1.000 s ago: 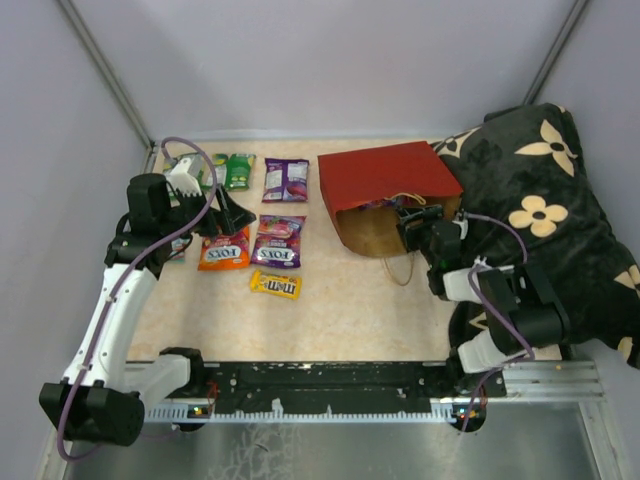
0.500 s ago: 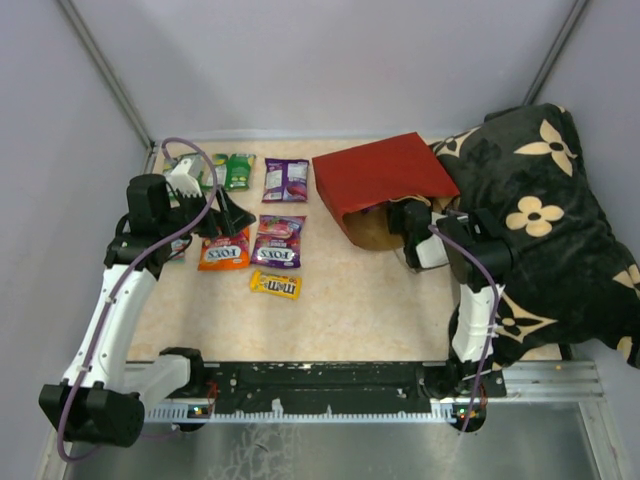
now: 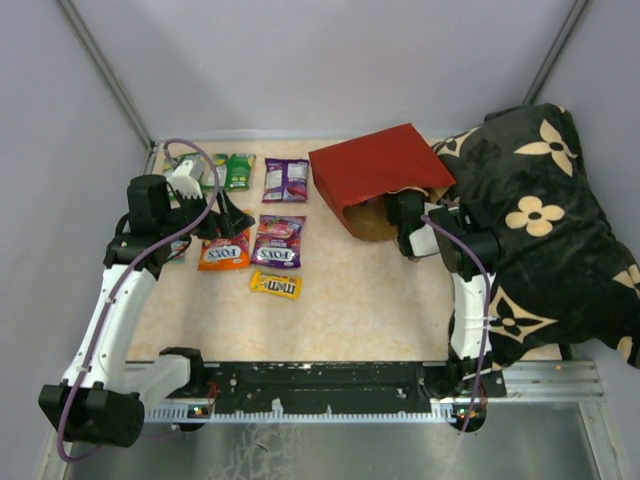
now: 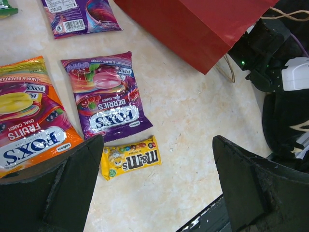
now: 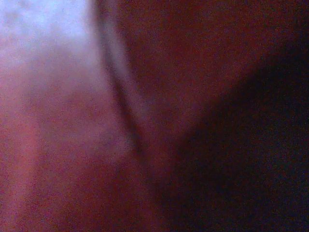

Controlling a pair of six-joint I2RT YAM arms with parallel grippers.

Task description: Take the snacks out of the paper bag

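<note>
Right gripper (image 3: 393,208) sat inside the red kraft paper bag (image 3: 375,172), grip impossible to tell. Left gripper (image 4: 158,141) gaped above a flat yellow M&M's packet (image 4: 129,162).

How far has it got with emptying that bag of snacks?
Done: at least five flat glossy snack packets lie on the table beside the red paper bag. In hand: the right pincer reaches into the bag's mouth; its grip is hidden. Left: whatever is inside, unseen. The left pincer hovers open over the packets.
</note>
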